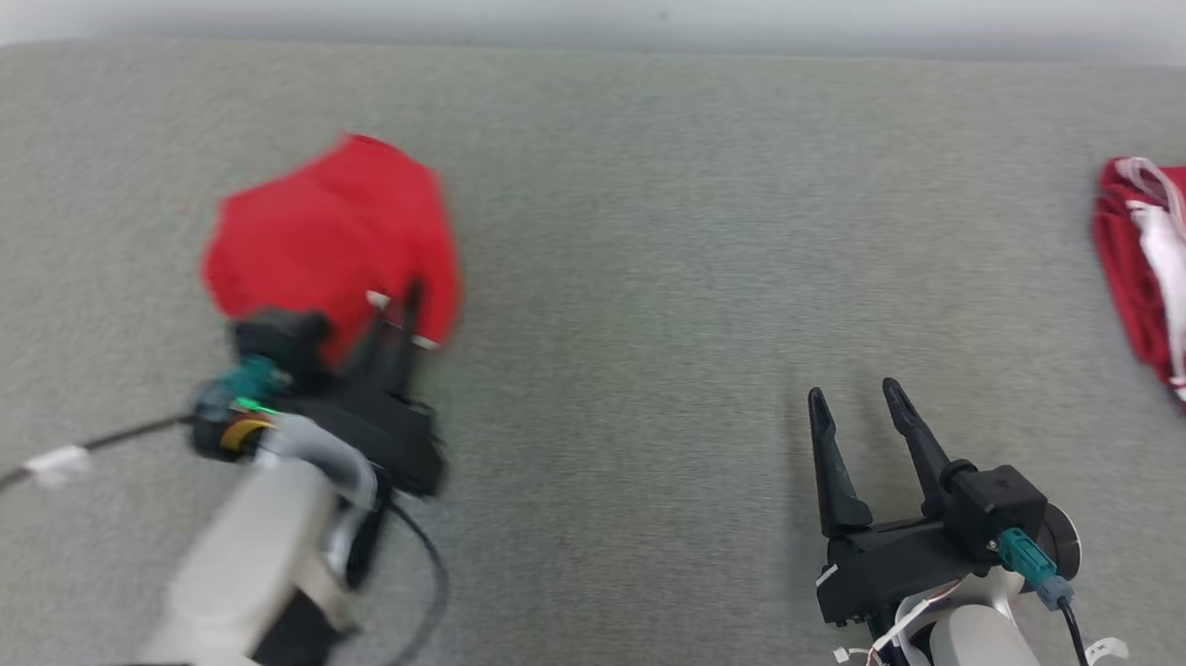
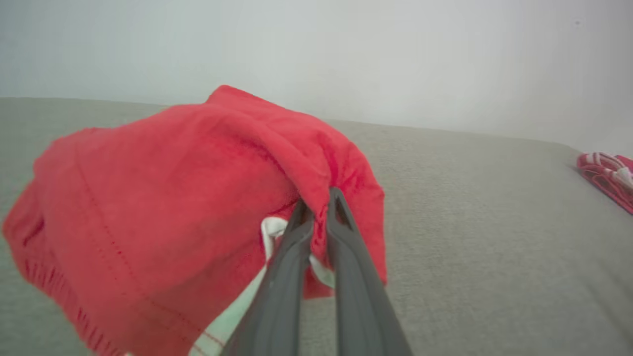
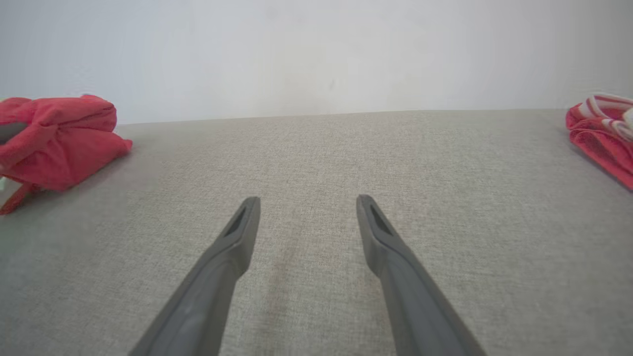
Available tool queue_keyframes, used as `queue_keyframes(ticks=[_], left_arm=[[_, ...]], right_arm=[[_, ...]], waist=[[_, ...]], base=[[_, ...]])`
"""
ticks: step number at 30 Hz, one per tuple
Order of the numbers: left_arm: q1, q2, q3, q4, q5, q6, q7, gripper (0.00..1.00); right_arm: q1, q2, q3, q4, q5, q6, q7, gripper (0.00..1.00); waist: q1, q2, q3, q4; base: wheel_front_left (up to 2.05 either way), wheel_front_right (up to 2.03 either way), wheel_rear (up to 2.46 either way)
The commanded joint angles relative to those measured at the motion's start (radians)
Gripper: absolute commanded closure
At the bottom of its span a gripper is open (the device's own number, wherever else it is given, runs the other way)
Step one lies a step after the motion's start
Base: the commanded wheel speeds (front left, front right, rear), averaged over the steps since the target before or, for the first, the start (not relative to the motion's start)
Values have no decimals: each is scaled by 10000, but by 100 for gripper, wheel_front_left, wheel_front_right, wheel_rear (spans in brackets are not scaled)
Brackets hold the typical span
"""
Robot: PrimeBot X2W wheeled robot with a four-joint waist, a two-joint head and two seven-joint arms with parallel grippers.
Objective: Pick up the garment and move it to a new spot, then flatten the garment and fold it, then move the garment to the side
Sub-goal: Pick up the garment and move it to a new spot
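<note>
The left gripper (image 2: 319,198) has its jaws clamped together on a fold of the red garment (image 2: 163,198), which bunches ahead and to the left of the tips. A white inner strip (image 2: 271,228) shows just beside them. Blur softens this arm in the head view, and whether the cloth's underside touches down is unclear. The right gripper (image 3: 306,202) hovers, jaws apart, over the grey fabric surface (image 3: 316,148). Far to its right, a second red garment (image 3: 601,133) with white trim is cut off by the frame edge. A pale wall (image 3: 316,49) stands behind.
</note>
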Motion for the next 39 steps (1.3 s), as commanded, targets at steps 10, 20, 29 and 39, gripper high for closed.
queue_keyframes(ticks=[10, 20, 29, 39], left_arm=[[764, -949, -2533, -987, -845, 7, -53, 100], [1194, -997, -2706, -1938, -665, 6, -51, 100], [2702, -492, -529, -2410, 800, 628, -53, 0], [5283, -112, 2488, -4147, 2527, 1141, -53, 0]], right_arm=[[427, 211, -105, -76, 97, -27, -39, 0], [584, 286, -156, -76, 272, -27, -40, 0], [854, 294, -291, -52, 511, -27, -41, 0], [1127, 294, -51, 17, 807, -27, -41, 0]], waist=[[0, -1, -517, -1650], [0, -1, -685, -2183], [0, -1, -1123, -2075], [0, -1, -1572, -1752]], base=[[0, 0, 0], [0, 0, 0], [0, 0, 0], [0, 0, 0]])
